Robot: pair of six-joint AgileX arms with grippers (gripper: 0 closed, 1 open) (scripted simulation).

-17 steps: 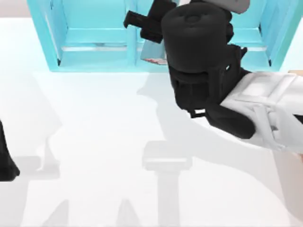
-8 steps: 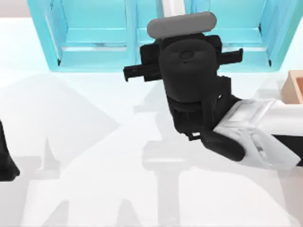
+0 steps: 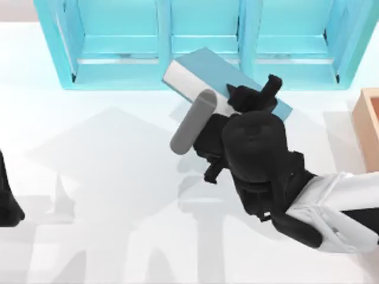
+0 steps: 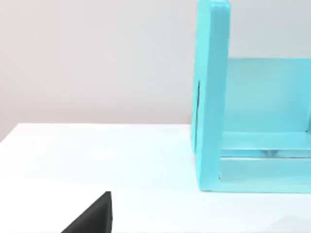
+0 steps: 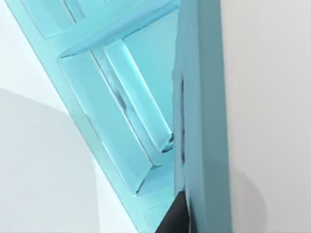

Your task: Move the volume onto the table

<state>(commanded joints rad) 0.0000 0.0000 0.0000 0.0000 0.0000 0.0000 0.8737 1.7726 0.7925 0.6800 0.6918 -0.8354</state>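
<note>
Since the earlier frame the right gripper [image 3: 251,100] has pulled back from the shelf [image 3: 118,71], jaws clamped on the volume [image 3: 207,74], held tilted above the table [image 3: 106,177]. Left arm [image 3: 7,201] parked at left edge. Box [image 3: 367,118] at right.

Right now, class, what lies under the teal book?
Under the volume shows the white table with its shadow. The right tool covers the book's near end, so contact there is hidden.
</note>
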